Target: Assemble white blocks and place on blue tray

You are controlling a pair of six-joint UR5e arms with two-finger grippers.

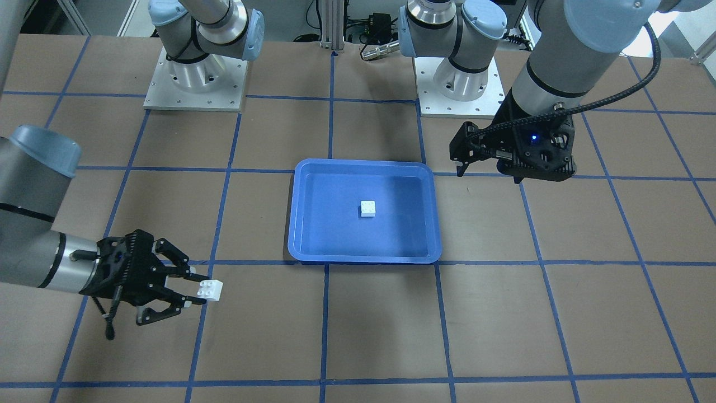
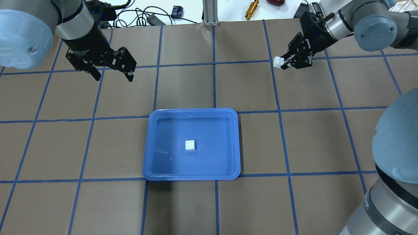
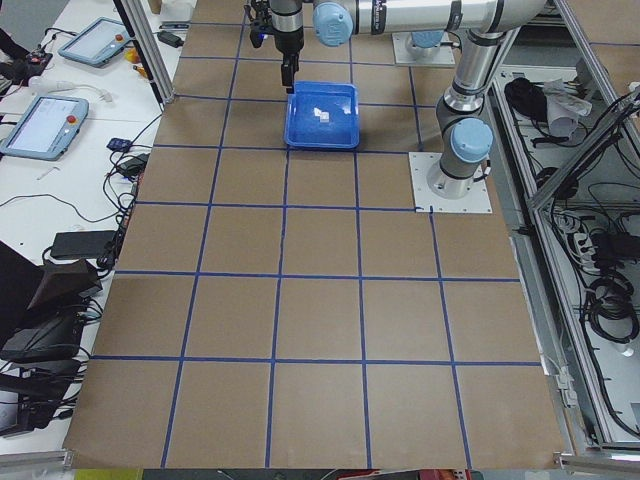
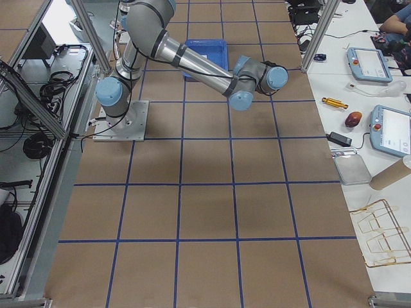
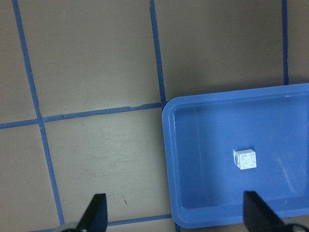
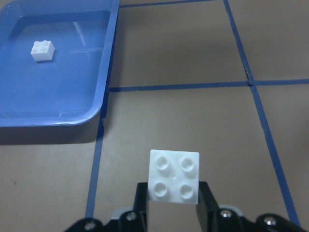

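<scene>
The blue tray (image 2: 153, 166) lies mid-table, also in the front view (image 1: 302, 246). One white block (image 2: 190, 145) sits studs-up in its middle, also seen in the front view (image 1: 367, 209), the left wrist view (image 5: 245, 159) and the right wrist view (image 6: 42, 50). My right gripper (image 2: 283, 62) is shut on the other white block (image 2: 278, 61), held above the table beyond the tray's far right; it shows in the front view (image 1: 210, 289) and the right wrist view (image 6: 175, 177). My left gripper (image 2: 113, 75) is open and empty, above the table to the tray's left.
Brown table with a blue tape grid. Both arm bases (image 1: 194, 84) stand at the robot's edge. Cables, a brass part (image 2: 251, 7) and a dark red object lie past the far edge. Side benches hold tablets (image 4: 371, 63).
</scene>
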